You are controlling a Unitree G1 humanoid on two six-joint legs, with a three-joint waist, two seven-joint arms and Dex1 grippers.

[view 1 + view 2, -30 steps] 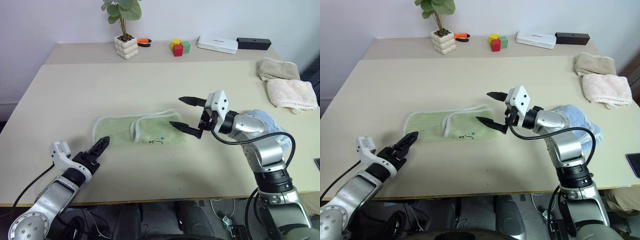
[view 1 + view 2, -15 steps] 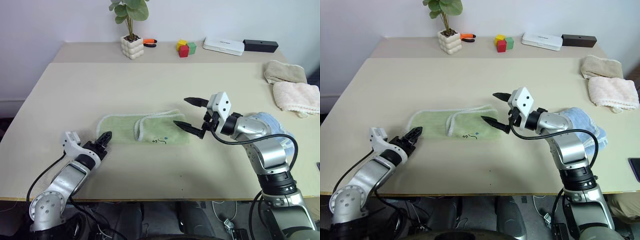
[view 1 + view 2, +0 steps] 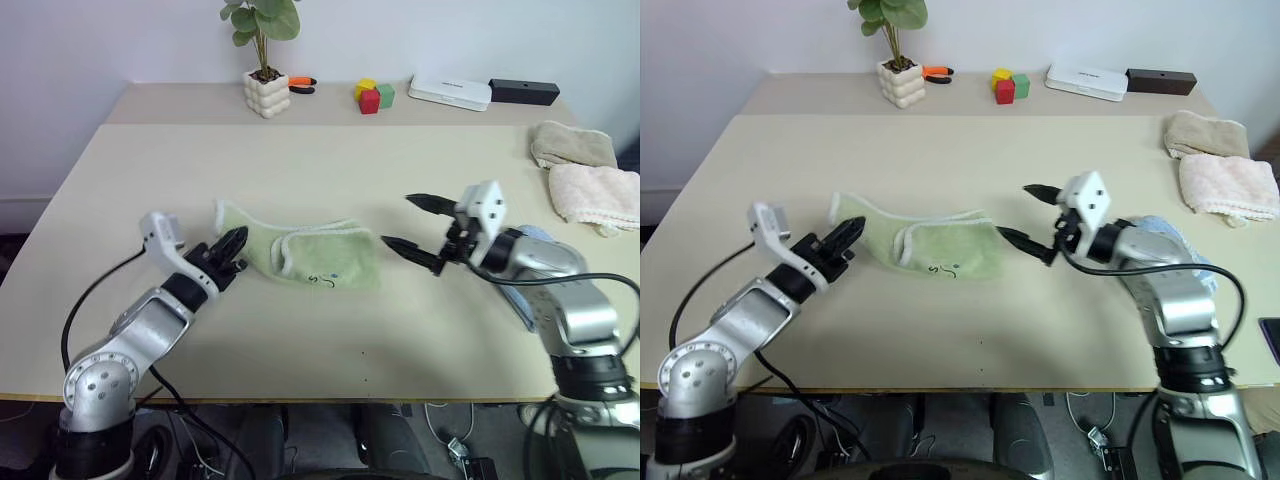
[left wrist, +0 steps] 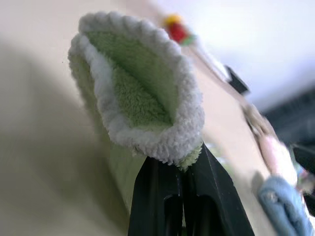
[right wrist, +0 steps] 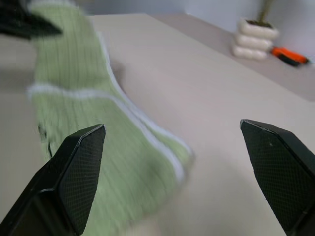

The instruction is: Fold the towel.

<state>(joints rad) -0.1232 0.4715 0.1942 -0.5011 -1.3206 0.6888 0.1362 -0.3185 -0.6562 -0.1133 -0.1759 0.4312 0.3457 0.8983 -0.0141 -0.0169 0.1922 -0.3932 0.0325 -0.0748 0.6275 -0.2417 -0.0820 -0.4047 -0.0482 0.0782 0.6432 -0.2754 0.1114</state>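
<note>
The light green towel (image 3: pixel 325 258) lies mid-table, its right part doubled over, with a small dark mark near the front edge. My left gripper (image 3: pixel 236 243) is shut on the towel's left end and holds that end raised off the table. The left wrist view shows the white-trimmed end (image 4: pixel 142 93) pinched between the two black fingers (image 4: pixel 206 187). My right gripper (image 3: pixel 400 222) hovers open just right of the towel, touching nothing. In the right wrist view its fingers (image 5: pixel 78 167) stand wide apart, with the towel (image 5: pixel 74 113) beyond them.
A light blue cloth (image 3: pixel 535 240) lies under my right arm. Two beige folded towels (image 3: pixel 570 145) (image 3: pixel 600 195) sit at the right edge. Along the back stand a potted plant (image 3: pixel 265 92), coloured blocks (image 3: pixel 372 97), a white box (image 3: pixel 450 93) and a black box (image 3: pixel 522 92).
My left gripper closed on the towel's left end and lifted it up and to the right. My right gripper drew away to the right of the towel, still open.
</note>
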